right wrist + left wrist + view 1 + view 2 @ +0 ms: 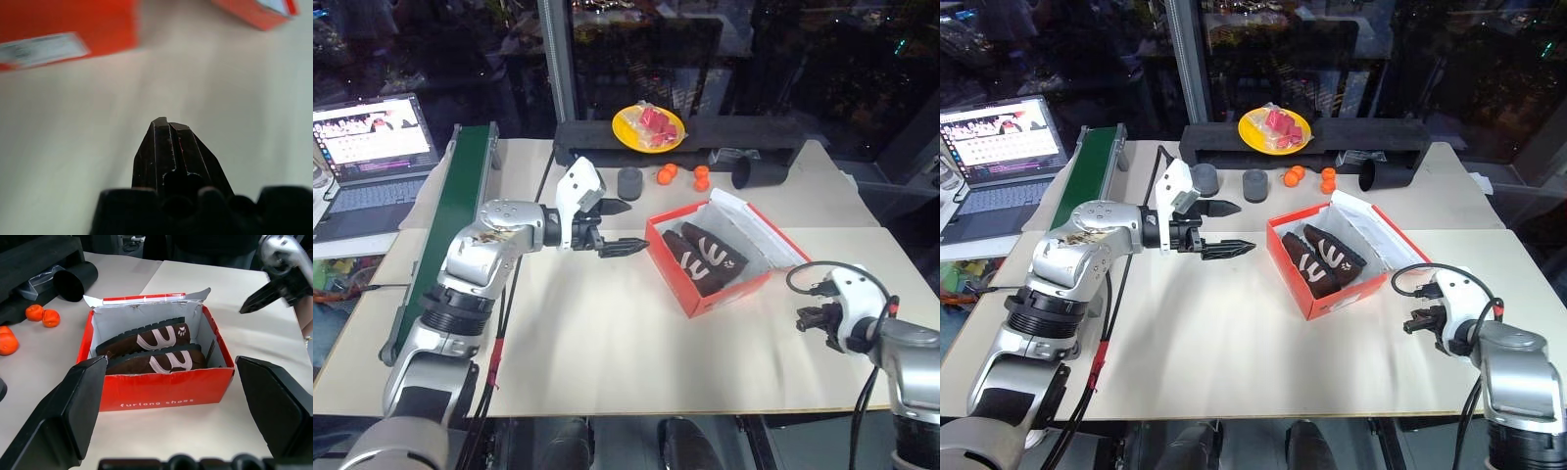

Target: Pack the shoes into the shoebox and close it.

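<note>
Both shoes (705, 257) sit inside the open shoebox (677, 277), at 3 o'clock from the spread left pincer (620, 227); right pincer (806, 318), pressed together, hovers at the box's 4 o'clock.

Silver-grey jointed arms, white wrist housings, black cables, black-fingered end effectors.

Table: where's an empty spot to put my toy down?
The table is bare in front of the shoebox, between the left pincer and right pincer. It is crowded behind the box: oranges, grey cups, black tube, yellow plate.
</note>
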Motion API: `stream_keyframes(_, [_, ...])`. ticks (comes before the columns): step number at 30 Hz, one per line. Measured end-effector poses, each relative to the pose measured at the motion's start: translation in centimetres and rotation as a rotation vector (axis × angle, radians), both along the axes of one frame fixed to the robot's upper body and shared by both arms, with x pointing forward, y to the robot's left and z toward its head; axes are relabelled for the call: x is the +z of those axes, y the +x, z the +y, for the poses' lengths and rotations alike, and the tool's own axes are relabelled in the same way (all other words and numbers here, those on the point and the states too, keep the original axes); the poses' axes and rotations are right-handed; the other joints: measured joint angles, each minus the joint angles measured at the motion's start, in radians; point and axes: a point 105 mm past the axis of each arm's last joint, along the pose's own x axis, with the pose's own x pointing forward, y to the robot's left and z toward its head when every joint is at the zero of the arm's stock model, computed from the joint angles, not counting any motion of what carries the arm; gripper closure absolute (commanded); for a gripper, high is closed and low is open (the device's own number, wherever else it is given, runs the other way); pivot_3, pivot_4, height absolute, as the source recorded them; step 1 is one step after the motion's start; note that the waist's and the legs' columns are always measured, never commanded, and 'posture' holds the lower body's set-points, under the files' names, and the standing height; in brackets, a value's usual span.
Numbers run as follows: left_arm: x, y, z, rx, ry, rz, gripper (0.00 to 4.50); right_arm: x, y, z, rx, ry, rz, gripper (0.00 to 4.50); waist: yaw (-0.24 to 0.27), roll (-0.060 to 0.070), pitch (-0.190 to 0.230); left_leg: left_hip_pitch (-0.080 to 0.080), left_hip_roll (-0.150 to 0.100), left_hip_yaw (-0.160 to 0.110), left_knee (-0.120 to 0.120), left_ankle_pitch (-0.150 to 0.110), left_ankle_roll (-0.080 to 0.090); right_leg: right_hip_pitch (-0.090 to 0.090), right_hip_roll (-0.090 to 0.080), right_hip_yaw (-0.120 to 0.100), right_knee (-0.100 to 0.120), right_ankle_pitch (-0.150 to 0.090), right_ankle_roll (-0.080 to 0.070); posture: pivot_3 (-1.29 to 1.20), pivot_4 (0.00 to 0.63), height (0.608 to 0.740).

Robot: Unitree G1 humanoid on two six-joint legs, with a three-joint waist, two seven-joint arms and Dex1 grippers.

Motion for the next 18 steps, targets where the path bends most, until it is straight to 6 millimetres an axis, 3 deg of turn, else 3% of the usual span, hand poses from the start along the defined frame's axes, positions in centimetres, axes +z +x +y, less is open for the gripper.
stream_keyframes(9, [-0.1, -0.5, 1.7, 0.073, 0.025, 0.001, 0.0, -0.4, 4.6, 0.6, 0.001, -0.061, -0.219, 4.48, 0.0, 0.002, 0.001, 0.0, -0.001, 0.0, -0.002, 0.0, 0.0, 0.0, 0.0, 0.001, 0.0, 0.0, 0.0, 0.0, 0.15, 0.74])
stream_keyframes(13, [0.3, -0.8, 2.0, 0.093, 0.029, -0.014, 0.0, 0.8, 6.6, 0.2, -0.018, -0.155, -0.31, 4.48, 0.001, 0.002, 0.001, 0.0, -0.001, 0.0, -0.001, 0.0, 0.0, 0.001, 0.0, 0.001, 0.0, 0.0, 0.0, 0.0, 0.15, 0.74])
stream_keyframes(18, [0.4, -0.9, 2.2, 0.11, 0.029, -0.014, 0.0, 1.0, 7.4, -0.3, -0.037, -0.197, -0.355, 4.48, 0.0, 0.002, 0.001, 0.001, -0.001, 0.0, -0.002, 0.0, 0.0, 0.001, 0.0, 0.001, 0.0, 0.0, 0.0, 0.0, 0.15, 0.74])
